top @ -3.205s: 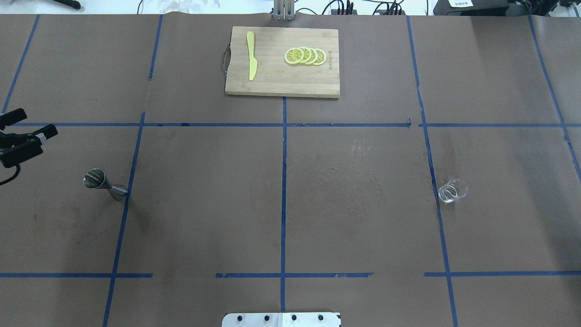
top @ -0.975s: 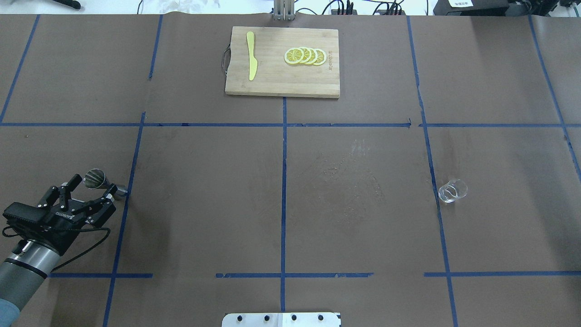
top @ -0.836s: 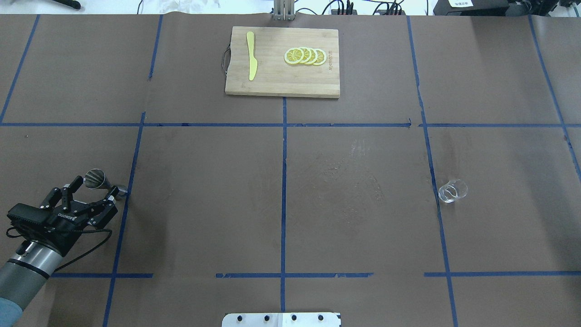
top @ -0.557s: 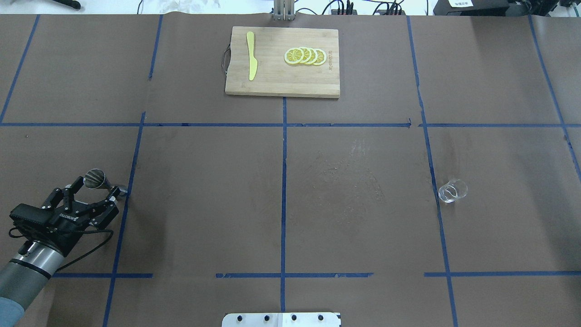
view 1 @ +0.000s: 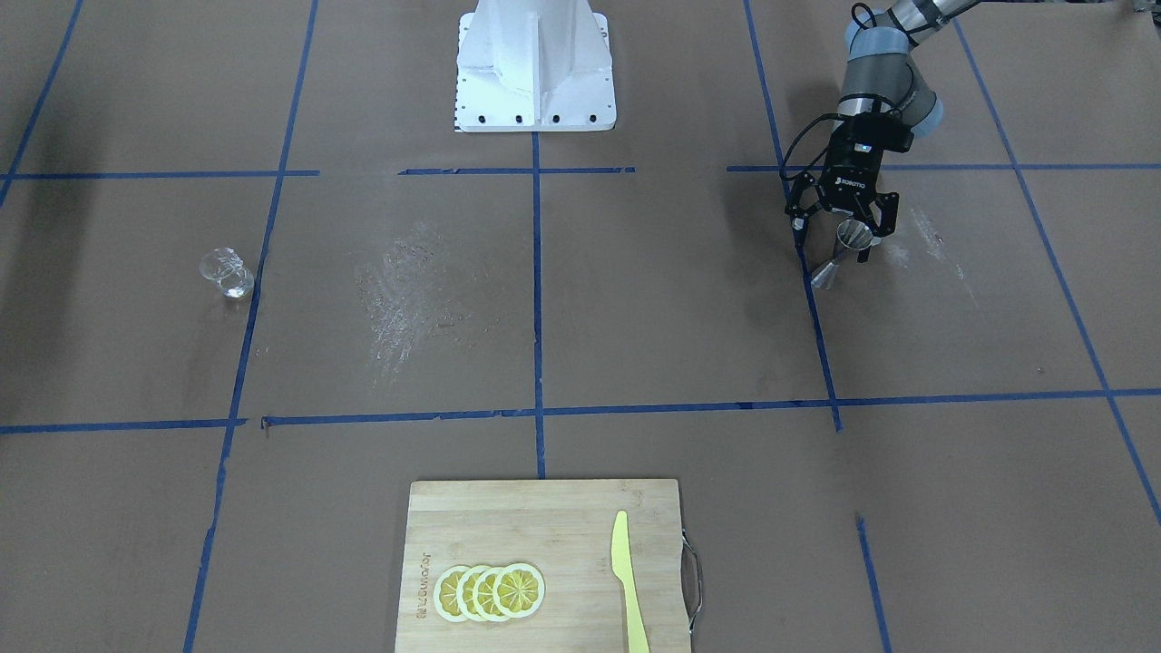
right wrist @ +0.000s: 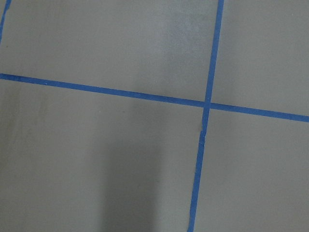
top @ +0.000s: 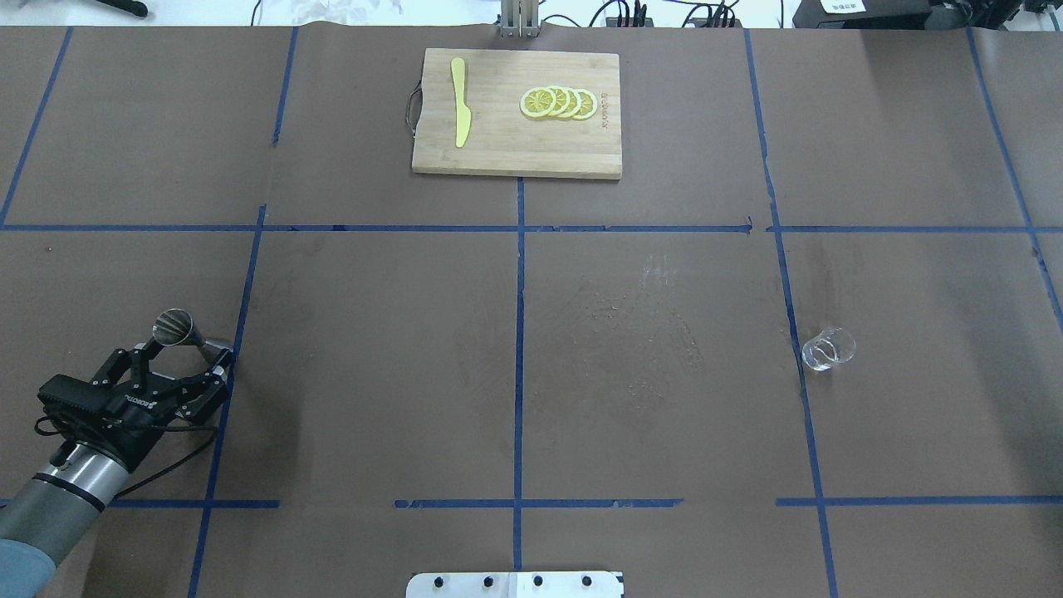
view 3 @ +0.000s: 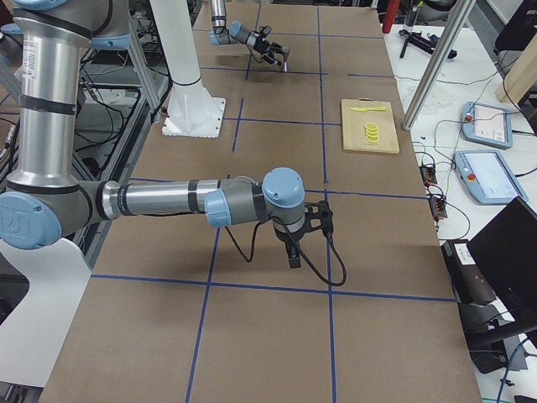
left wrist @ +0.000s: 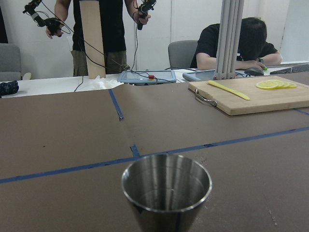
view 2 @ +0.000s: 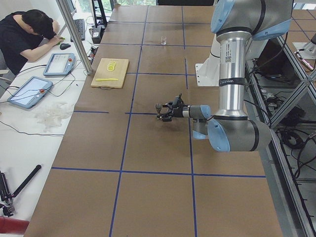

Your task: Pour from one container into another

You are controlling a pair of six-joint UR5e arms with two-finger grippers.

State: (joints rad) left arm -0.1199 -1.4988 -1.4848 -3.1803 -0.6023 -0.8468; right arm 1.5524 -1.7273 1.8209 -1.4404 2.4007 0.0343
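A small steel jigger — two cones joined at a narrow waist — stands upright on the brown-papered counter, far out on my left side, just beside a blue tape line. My left jaws are open and low at its level, one finger on either side with the jigger between them. I cannot tell whether either finger touches the metal. From my left wrist its upper cup fills the lower middle of the view, shiny inside, and I cannot make out whether it holds liquid. A small clear glass stands well apart, on my right side of the counter. My right jaws hang over bare counter near a tape crossing. They show only from the side, so I cannot tell whether they are open or closed.

As I judge it, the jigger is light, rigid and polished, so probably slippery. It is also top-heavy on a small foot, and a nudge from one finger could tip it. The waist looks like the best hold, since the flares above and below should stop it sliding. I should close evenly and gently. The glass looks light and breakable — likely to skid if bumped while pouring.
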